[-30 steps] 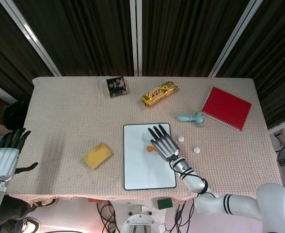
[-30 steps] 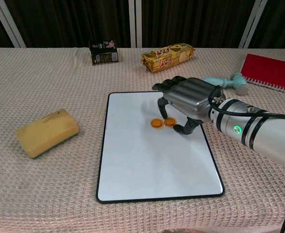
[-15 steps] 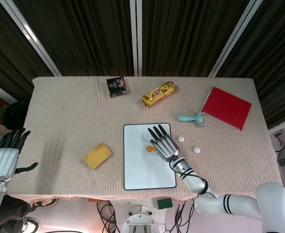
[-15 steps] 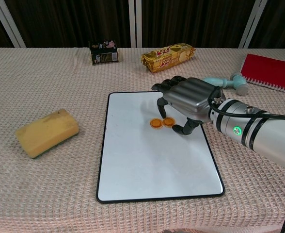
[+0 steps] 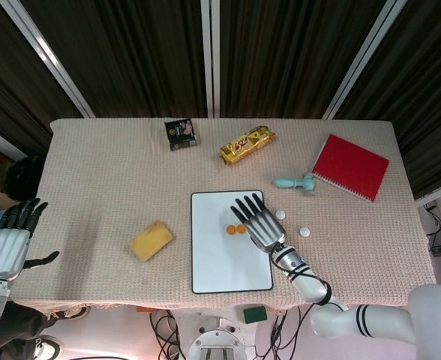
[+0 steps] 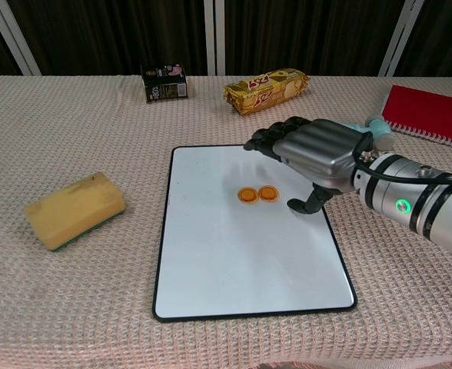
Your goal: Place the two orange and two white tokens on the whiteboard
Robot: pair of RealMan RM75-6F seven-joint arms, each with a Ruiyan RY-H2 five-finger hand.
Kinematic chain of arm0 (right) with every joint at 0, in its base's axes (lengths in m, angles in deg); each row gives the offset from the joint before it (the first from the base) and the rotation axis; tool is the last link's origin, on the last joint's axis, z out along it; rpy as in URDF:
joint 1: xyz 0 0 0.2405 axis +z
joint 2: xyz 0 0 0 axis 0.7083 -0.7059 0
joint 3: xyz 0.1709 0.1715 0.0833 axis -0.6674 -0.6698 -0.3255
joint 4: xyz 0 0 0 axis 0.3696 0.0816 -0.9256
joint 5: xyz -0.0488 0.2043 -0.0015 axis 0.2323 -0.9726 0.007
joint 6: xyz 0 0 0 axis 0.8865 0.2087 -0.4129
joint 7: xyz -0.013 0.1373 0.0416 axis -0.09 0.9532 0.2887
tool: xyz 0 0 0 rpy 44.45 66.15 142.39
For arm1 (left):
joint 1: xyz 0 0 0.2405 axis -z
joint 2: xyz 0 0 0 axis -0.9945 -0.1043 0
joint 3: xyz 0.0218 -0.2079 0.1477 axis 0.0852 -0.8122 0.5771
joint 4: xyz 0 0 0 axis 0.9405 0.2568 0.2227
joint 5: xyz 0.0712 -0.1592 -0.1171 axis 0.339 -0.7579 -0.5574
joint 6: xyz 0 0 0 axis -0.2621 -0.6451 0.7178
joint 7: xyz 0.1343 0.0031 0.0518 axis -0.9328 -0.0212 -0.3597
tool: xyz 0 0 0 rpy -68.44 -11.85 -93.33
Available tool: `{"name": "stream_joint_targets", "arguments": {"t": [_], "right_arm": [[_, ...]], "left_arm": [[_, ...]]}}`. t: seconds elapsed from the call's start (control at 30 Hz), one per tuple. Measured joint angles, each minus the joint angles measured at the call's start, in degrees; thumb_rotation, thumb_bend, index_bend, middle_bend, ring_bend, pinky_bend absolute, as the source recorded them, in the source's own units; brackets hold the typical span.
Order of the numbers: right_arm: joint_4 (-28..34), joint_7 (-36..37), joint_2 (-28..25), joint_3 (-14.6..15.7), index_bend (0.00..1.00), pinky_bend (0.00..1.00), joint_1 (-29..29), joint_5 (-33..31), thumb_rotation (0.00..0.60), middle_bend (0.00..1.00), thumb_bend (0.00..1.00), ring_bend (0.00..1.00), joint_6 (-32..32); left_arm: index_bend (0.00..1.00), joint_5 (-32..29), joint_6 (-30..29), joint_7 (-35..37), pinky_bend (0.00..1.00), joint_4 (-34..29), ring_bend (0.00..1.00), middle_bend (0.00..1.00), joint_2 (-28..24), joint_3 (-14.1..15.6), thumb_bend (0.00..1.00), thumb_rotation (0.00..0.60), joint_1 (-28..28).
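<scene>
Two orange tokens [image 5: 236,229] [image 6: 257,194] lie side by side on the whiteboard [image 5: 220,262] [image 6: 234,254], near its middle. My right hand [image 5: 259,222] [image 6: 314,151] hovers over the board's right edge, just right of those tokens, fingers spread and holding nothing. Two white tokens [image 5: 280,214] [image 5: 304,232] rest on the cloth right of the board; the chest view hides them behind the hand. My left hand [image 5: 9,240] hangs off the table's left edge, empty, fingers apart.
A yellow sponge [image 5: 151,240] [image 6: 74,209] lies left of the board. At the back are a dark box [image 5: 181,133], a gold snack packet [image 5: 247,144] and a red notebook [image 5: 349,166]. A teal tool [image 5: 296,181] sits beyond the white tokens.
My right hand lifted off the two orange tokens and drew back to the right, its fingers straightening. Both orange tokens are now uncovered on the board.
</scene>
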Motion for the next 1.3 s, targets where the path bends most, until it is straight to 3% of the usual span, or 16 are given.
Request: {"name": "stream_joint_targets", "arguments": {"t": [0.1,0.23,0.43,0.83,1.3], "right_arm": [[2.3,2.5,-3.2,1.1,0.08,0.00,-2.2,3.1,0.600,0.00,0.32,0.00,-3.7],[4.8,7.1,-9.3,3.5,0.20,0.00,-6.3,6.4,0.600,0.00,0.32,0.00,-7.9],[4.2,10.8,-15.2,6.7,0.26,0.00,-11.2,5.9,0.600,0.00,0.32,0.00,-8.8],[-6.8,16.5,-10.1,6.7,0.33,0.00,-13.2,5.9,0.600,0.00,0.32,0.00,-5.2],[-8.9,17.2,-8.1,4.6,0.42,0.00,-13.8,7.7,0.600,0.00,0.33,0.00,-4.5]], "left_arm": [[0.08,0.0,-0.1,0.3,0.10,0.0,0.00,0.04,-0.2,0.0,0.09,0.478,-0.1],[0.08,0.2,-0.3,0.5,0.10,-0.3,0.00,0.04,-0.3,0.0,0.09,0.477,-0.1],[0.08,0.7,-0.4,0.1,0.10,-0.7,0.00,0.04,-0.4,0.3,0.09,0.477,-0.2],[0.08,0.0,0.2,-0.9,0.10,-0.8,0.00,0.04,-0.1,0.2,0.09,0.477,0.0],[0.08,-0.2,0.6,-0.8,0.10,-0.7,0.00,0.04,-0.2,0.2,0.09,0.480,0.1]]}}
